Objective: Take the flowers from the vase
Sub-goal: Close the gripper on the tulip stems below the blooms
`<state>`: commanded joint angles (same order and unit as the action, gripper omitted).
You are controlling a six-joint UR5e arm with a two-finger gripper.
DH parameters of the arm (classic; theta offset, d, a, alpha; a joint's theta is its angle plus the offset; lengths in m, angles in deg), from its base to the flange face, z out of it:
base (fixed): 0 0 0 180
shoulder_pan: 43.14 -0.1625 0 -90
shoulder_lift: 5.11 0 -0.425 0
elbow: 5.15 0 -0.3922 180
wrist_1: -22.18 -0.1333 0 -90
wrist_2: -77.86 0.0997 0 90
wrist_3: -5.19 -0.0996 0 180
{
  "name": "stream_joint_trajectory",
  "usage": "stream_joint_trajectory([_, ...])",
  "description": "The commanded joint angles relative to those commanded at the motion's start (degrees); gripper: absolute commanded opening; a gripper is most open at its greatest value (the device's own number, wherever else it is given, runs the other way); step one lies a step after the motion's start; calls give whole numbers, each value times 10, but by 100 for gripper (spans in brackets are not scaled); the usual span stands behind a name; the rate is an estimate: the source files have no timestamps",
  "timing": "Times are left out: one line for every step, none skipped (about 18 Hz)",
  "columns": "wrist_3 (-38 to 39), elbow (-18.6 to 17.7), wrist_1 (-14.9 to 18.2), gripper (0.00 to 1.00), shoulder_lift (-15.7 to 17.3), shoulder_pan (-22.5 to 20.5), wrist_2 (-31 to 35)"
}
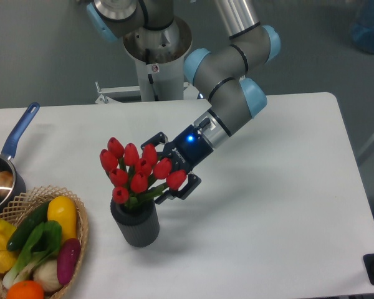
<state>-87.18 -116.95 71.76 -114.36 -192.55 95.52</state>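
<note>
With the bunch of red tulip flowers standing in the ribbed dark grey vase, the spread, empty gripper should straddle the stems above its rim before closing.

You can read ROBOTIQ here in the white printing on the black claw, but the small sticker on the grey robot pedestal is too small.
</note>
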Motion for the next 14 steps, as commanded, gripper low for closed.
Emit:
stream_joint_trajectory([0,0,0,100,0,0,-1])
stream_joint_trajectory([1,0,0,100,0,0,-3])
stream_joint_trajectory([0,0,0,100,0,1,-4])
stream_joint_trajectory([0,1,0,100,-1,1,-4])
stream_joint_trajectory([0,1,0,100,-2,1,-4])
stream_joint_trajectory([0,1,-1,100,-5,2,-4])
stream_joint_trajectory([0,1,-3,100,-5,2,-5])
stream_joint_trajectory([0,2,-4,100,-6,3,-5])
stream_joint_trajectory([0,5,-4,100,-6,5,-5])
stream_joint_trajectory([0,7,-4,100,-8,5,-5])
stream_joint_trajectory([0,7,-4,100,-10,6,-5])
stream_joint_trajectory([0,7,-4,100,-10,6,-6])
stream_joint_trajectory([1,7,-4,100,-10,6,-10])
stream_joint_trajectory([1,7,-4,100,-10,6,-16])
